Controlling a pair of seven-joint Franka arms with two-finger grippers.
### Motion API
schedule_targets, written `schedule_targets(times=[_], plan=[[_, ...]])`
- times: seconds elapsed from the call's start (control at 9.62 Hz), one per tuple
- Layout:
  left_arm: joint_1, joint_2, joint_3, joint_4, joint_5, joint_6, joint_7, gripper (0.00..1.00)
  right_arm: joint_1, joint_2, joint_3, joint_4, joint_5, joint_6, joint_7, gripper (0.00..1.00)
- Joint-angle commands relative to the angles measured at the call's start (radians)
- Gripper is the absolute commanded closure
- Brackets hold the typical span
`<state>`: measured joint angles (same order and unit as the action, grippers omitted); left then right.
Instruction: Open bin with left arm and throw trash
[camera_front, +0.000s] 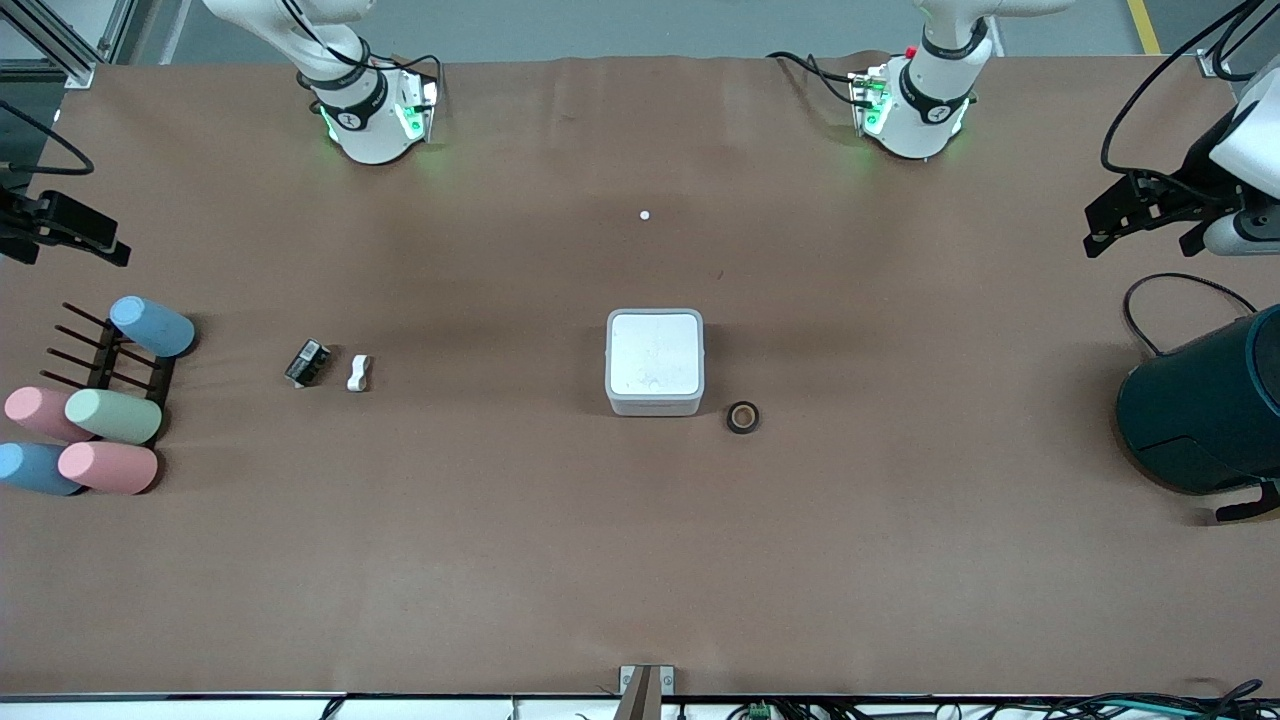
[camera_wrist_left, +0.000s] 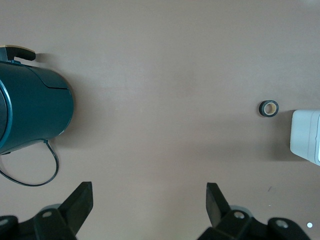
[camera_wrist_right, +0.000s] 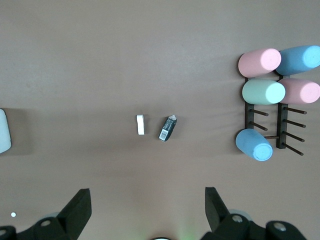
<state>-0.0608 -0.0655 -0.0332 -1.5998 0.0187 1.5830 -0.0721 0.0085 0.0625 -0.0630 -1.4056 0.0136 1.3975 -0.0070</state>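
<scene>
The white-grey bin (camera_front: 655, 362) stands mid-table with its flat lid shut; an edge shows in the left wrist view (camera_wrist_left: 306, 135). The dark tape roll (camera_front: 743, 417) lies beside it, toward the left arm's end (camera_wrist_left: 268, 108). The black packet (camera_front: 307, 362) and the white bone-shaped piece (camera_front: 358, 372) lie side by side toward the right arm's end (camera_wrist_right: 168, 128) (camera_wrist_right: 140, 124). My left gripper (camera_front: 1105, 228) (camera_wrist_left: 149, 200) is open and empty, high over the table's end near the teal cylinder. My right gripper (camera_front: 105, 240) (camera_wrist_right: 147, 202) is open and empty over the other end.
A large dark teal cylinder (camera_front: 1205, 410) with a cable lies at the left arm's end (camera_wrist_left: 30, 107). Several pastel cylinders on a dark peg rack (camera_front: 100, 410) sit at the right arm's end (camera_wrist_right: 272, 100). A tiny white dot (camera_front: 645, 215) lies between the bases.
</scene>
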Motion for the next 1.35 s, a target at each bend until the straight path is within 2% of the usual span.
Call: schedule_targets(times=[0.0,0.1,0.21,0.31,0.42,0.62,0.83,0.94,1.04,1.14,1.25], plan=[[-0.002,0.019,-0.001,0.021,-0.008,-0.044,0.003,0.0,-0.002,0.002,0.0,-0.048,-0.003,0.023,-0.007,0.0],[-0.011,0.024,-0.005,0.02,-0.013,-0.06,0.021,0.06,-0.004,0.014,0.0,-0.102,-0.003,0.07,-0.007,0.0],[-0.046,0.056,-0.029,0.023,-0.019,-0.079,0.025,0.45,-0.005,0.017,0.0,-0.19,-0.001,0.163,-0.005,0.0],[-0.089,0.091,-0.045,0.029,-0.073,-0.075,0.003,0.66,-0.014,0.026,0.0,-0.296,-0.003,0.261,-0.01,0.0],[-0.144,0.166,-0.068,0.079,-0.113,-0.051,-0.006,0.78,-0.033,0.042,0.0,-0.409,-0.003,0.396,-0.008,0.0],[-0.293,0.397,-0.079,0.217,-0.108,0.052,-0.033,0.9,-0.061,0.144,0.0,-0.536,-0.001,0.584,-0.004,0.0],[-0.423,0.574,-0.077,0.265,-0.071,0.242,-0.107,1.0,-0.079,0.256,0.0,-0.593,-0.001,0.679,0.002,0.0],[-0.469,0.636,-0.077,0.265,-0.068,0.344,-0.156,1.0,-0.088,0.273,0.0,-0.683,0.003,0.821,0.004,0.0],[-0.505,0.679,-0.077,0.265,-0.068,0.395,-0.222,1.0,-0.119,0.293,0.002,-0.731,0.009,0.892,0.005,0.0],[-0.537,0.711,-0.077,0.264,-0.068,0.432,-0.282,1.0,-0.123,0.322,0.002,-0.733,0.025,0.905,0.007,0.0],[-0.565,0.73,-0.079,0.262,-0.066,0.457,-0.348,1.0,-0.12,0.336,0.002,-0.736,0.087,0.944,0.007,0.0]])
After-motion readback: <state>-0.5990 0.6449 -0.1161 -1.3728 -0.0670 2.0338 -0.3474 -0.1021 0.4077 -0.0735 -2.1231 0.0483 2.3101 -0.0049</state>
